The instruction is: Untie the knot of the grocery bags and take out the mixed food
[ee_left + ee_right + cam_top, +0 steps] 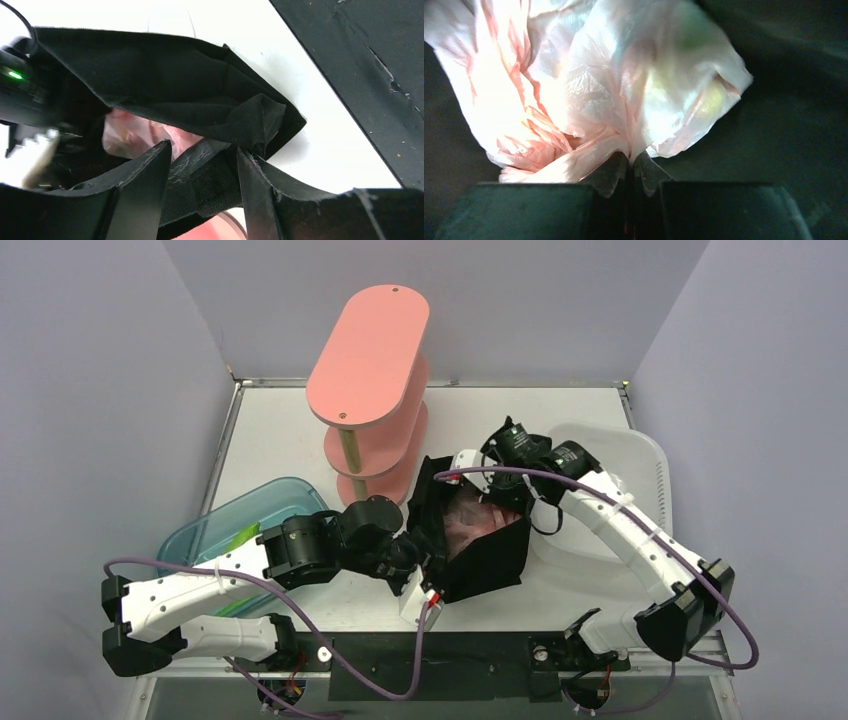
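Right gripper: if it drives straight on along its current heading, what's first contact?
The pink plastic bag: the right gripper is shut on a fold of it. Beyond that is probably the black tote inner wall, but depth is unclear.

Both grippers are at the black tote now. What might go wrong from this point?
1. The right gripper is shut on just a thin gathered fold of the pink bag; a pull could tear the film or let it slip out.
2. The bag sits inside the black tote, whose rim the left gripper holds; if that hold slips, the tote may lift too.
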Robot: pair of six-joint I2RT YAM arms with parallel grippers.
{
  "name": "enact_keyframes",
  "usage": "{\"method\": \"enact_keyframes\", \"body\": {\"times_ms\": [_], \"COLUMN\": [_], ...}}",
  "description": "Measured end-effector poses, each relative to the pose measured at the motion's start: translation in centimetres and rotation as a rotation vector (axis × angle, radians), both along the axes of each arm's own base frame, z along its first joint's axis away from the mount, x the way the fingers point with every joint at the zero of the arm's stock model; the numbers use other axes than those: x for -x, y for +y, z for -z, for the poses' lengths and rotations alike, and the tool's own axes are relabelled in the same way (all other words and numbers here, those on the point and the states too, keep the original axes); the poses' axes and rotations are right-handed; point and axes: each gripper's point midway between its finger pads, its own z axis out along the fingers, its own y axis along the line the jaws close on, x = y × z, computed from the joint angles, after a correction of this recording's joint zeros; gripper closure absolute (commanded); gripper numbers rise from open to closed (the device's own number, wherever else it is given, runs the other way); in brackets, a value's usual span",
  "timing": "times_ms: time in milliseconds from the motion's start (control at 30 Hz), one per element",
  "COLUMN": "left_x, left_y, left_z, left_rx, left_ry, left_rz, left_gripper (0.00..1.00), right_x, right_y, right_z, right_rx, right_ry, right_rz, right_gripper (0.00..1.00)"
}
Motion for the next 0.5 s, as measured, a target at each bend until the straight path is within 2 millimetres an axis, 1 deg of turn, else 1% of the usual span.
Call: {"method": "enact_keyframes", "body": {"times_ms": [133, 300, 400, 500], "left_x": [-0.6, -1.8, -2.7, -3.4], "left_y": [0.6, 1.1, 1.2, 1.3], "left_z": [-0.1, -0.9, -1.2, -1.4], "left_rx": [0.018, 0.067, 0.088, 0.103], "left_ry": [0.038, 0.087, 0.11, 0.134], "left_rz": [-0.062, -0.151, -0.197, -0.238], "left_gripper": [0.48, 0.48, 0.47, 0.46], "right_x": [0.2, 0.6, -0.1, -0.7], "right_y": [1.9, 2.9, 3.0, 3.2], "right_z": [-4.3, -10.2, -12.6, -14.1], "right_rx": [-0.188, -0.383, -0.462, -0.518], "right_ry": [-0.067, -0.179, -0.224, -0.248], "right_rz": [0.01, 0.032, 0.068, 0.105], "right_gripper": [1.0, 1.0, 1.0, 1.0]}}
